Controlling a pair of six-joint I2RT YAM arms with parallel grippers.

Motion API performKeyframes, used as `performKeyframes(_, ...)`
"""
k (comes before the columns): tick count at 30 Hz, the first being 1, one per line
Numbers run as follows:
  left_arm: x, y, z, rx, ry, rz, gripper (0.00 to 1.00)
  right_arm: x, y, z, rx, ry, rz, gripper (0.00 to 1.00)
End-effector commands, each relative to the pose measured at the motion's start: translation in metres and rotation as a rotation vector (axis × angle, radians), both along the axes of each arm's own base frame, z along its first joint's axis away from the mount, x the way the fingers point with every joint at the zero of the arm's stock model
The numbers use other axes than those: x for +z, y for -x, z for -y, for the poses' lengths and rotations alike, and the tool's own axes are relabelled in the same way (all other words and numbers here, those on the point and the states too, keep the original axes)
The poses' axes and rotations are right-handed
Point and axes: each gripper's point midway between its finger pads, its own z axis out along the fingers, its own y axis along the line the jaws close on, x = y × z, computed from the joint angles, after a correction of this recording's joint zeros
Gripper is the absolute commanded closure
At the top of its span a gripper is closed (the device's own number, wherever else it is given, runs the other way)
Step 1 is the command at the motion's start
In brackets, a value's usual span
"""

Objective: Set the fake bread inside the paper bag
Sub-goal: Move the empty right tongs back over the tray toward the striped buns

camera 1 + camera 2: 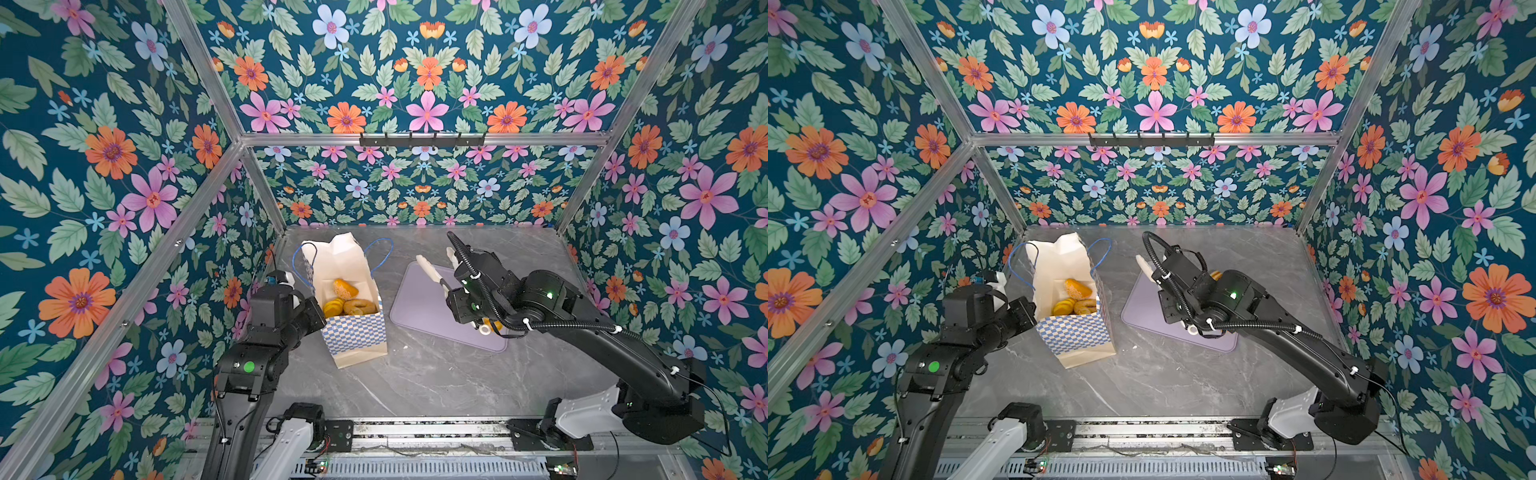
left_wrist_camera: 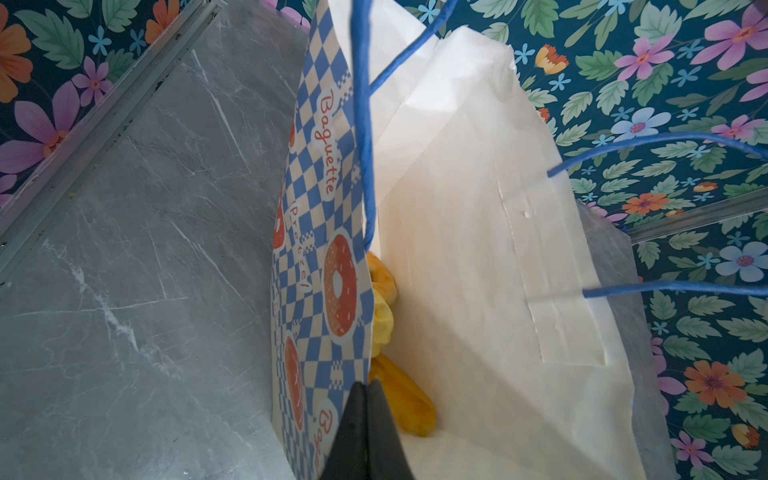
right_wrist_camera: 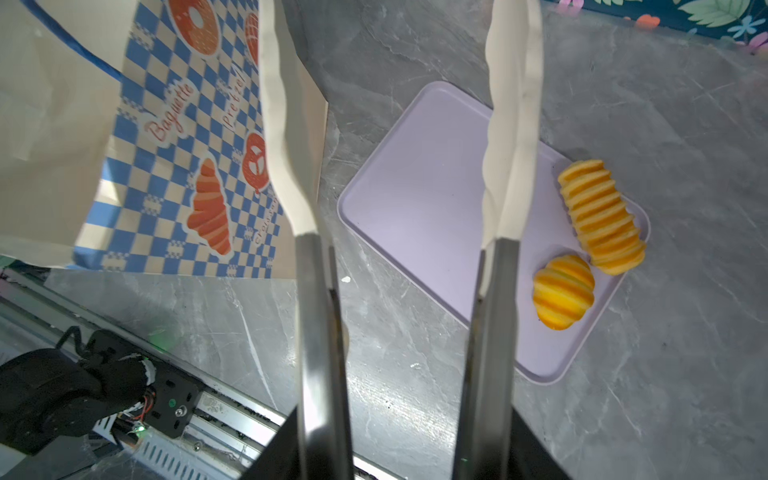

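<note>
in both top views the bag [image 1: 358, 332] stood upright at about 9 o'clock of the table's [image 1: 415, 386] middle, its mouth open. the left gripper [image 2: 368, 384] sat at the bag's 9 o'clock side, jaws pressed together on the rim of the checked wall. at least three pieces of bread [image 1: 345, 289] lay on the bag's floor. at the bag's 3 o'clock, apart from it, lay the tray [image 3: 415, 187]. in the right wrist view a ridged loaf [image 3: 600, 216] and a bun [image 3: 563, 291] lay touching along one tray edge, not yet bagged; from above the right arm hid most of both. farthest out, the right gripper [image 1: 434, 255] hung over the tray's 12 o'clock end, its white fingers apart with nothing between them.

the two breads looked glossy and rounded, so an off-centre pinch could squirt the bun off the tray. because they touched, fingers lowered for one could shove the other. the bag was thin paper pinched at one rim only. a knock from the right arm on its 3 o'clock wall, or a snag on a blue handle [image 2: 362, 124], could tip or crumple it. a release too far from the mouth could land bread on the table.

red script on the bag read "baguette" and "pretzel" in both wrist views. a third word beside the croissant drawing was too small to read surely. no other label showed.
</note>
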Motion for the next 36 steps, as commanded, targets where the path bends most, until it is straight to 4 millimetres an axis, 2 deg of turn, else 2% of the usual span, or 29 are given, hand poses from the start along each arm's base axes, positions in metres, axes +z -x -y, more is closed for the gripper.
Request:
performKeyframes(1,0.003,-0.002,0.001,-0.003,0.003,0.016,0.93,-0.01,0.0,0.008,-0.057,-0.016,-0.018,0.47)
performKeyframes(11,0.002,-0.003,0.002,-0.009,0.007,0.014,0.93,-0.062,0.01,0.039,-0.149,0.015,-0.142,0.47)
performKeyframes(18,0.001,-0.003,0.003,-0.012,0.009,0.013,0.93,-0.086,0.011,0.054,-0.201,0.003,-0.2,0.47)
performKeyframes(27,0.001,-0.003,0.004,-0.019,0.015,0.018,0.93,-0.119,0.01,0.085,-0.303,0.011,-0.299,0.47)
performKeyframes(36,-0.003,-0.005,0.007,-0.029,0.02,0.016,0.93,-0.143,0.011,0.113,-0.383,-0.004,-0.371,0.46)
